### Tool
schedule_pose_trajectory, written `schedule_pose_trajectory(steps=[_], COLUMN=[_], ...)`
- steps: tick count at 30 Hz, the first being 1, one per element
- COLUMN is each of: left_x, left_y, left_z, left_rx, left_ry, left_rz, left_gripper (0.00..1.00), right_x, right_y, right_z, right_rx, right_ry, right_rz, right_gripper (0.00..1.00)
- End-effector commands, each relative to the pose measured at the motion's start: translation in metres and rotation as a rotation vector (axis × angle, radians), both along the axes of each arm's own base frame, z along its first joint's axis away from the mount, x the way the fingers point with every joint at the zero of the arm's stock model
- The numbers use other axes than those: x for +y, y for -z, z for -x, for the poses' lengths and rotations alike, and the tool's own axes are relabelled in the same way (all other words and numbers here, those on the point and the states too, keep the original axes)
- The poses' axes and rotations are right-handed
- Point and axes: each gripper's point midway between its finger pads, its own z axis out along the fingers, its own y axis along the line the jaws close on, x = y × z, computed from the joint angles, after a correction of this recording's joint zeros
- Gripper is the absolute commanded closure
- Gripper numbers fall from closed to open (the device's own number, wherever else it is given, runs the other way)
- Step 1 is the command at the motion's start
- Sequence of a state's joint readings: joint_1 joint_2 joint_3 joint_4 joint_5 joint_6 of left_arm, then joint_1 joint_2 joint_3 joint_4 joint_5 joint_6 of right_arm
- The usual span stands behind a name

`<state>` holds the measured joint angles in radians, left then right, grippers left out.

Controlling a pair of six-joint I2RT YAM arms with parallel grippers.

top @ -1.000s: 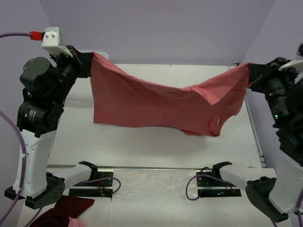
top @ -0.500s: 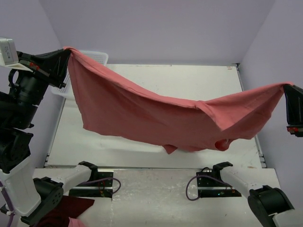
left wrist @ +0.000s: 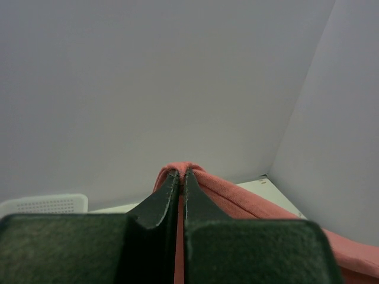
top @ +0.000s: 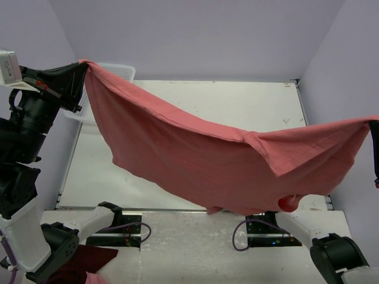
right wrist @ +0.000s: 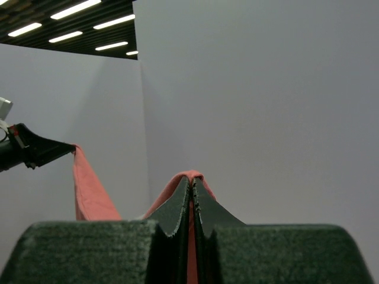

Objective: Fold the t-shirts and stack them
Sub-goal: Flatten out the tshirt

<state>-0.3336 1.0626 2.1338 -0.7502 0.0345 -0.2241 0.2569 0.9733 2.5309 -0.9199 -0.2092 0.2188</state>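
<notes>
One salmon-red t-shirt [top: 201,160] hangs stretched in the air between my two grippers, above the white table [top: 237,100]. My left gripper [top: 83,68] is shut on one corner of it at the upper left. In the left wrist view the fingers [left wrist: 180,177] pinch a fold of the red cloth [left wrist: 237,195]. My right gripper [top: 373,124] is at the right frame edge, mostly out of view, shut on the other corner. In the right wrist view its fingers [right wrist: 192,182] clamp red cloth [right wrist: 177,186]. The shirt's lower edge sags over the table's near edge.
A white perforated basket [top: 118,71] stands at the table's far left corner, partly behind the shirt; it shows in the left wrist view [left wrist: 44,204]. A dark maroon cloth bundle with a pink patch [top: 80,266] lies at the bottom left, beside the left arm's base.
Both arms have swung outward and up, pulling the shirt wide and taut. The right gripper has moved off towards the right frame edge. The shirt's lower edge now hangs nearer the table's front.
</notes>
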Motion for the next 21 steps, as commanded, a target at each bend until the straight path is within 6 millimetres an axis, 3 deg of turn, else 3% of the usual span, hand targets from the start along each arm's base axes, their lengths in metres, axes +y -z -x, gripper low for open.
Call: schedule_pose_trajectory(steps=[1, 4, 10, 16, 19, 21], left_x=[0.013, 0.025, 0.049, 0.057, 0.060, 0.062], left_y=[-0.014, -0.029, -0.069, -0.084, -0.085, -0.085], left_z=[0.011, 0.028, 0.086, 0.129, 0.139, 0.136], left_rx=[-0.062, -0.129, -0.315, -0.405, -0.424, -0.417], left_ry=[-0.048, -0.084, -0.114, -0.080, -0.080, -0.091], left_rz=[0.000, 0.020, 0.083, 0.111, 0.122, 0.125], left_gripper=[1.00, 1.00, 1.00, 1.00, 1.00, 1.00], right_x=[0.010, 0.017, 0.035, 0.048, 0.050, 0.052], right_y=[-0.019, -0.022, -0.030, -0.030, -0.026, -0.027], right_z=[0.020, 0.032, 0.074, 0.125, 0.144, 0.138], right_rx=[-0.104, -0.143, -0.255, -0.361, -0.392, -0.382], right_ry=[-0.074, -0.113, -0.245, -0.350, -0.386, -0.392], right_rz=[0.009, 0.035, 0.084, 0.135, 0.143, 0.142], right_gripper=[1.00, 1.00, 1.00, 1.00, 1.00, 1.00])
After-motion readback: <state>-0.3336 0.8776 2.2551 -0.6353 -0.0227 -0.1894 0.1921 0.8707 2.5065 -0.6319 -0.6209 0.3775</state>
